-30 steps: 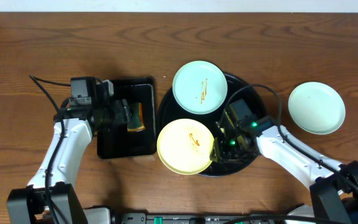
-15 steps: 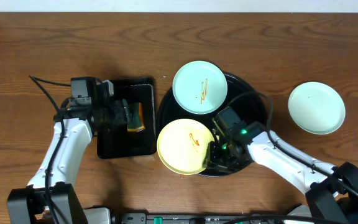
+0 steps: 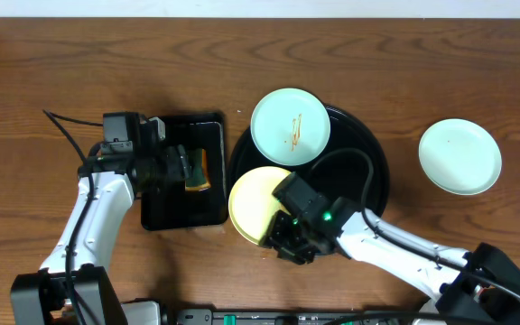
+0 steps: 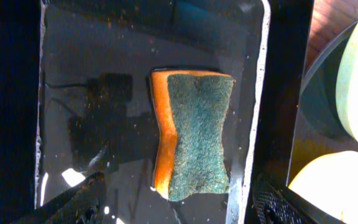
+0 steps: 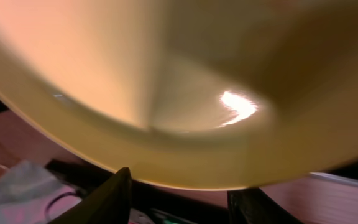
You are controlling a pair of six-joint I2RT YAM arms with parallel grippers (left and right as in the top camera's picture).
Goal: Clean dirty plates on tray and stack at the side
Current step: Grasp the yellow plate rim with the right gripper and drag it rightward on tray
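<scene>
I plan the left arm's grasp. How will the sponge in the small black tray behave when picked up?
Probably soft: the sponge has an orange foam layer, so it may squash when gripped. Its flat, rough green top should hardly slip or roll. The rectangular tray glistens, so the sponge may drip.

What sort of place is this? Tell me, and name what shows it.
Likely a robotics test bench staged for dish cleaning, not a real kitchen: two robot arms at a wooden table, a sponge in a rectangular tray, and a sauce-smeared plate on a round black tray.
</scene>
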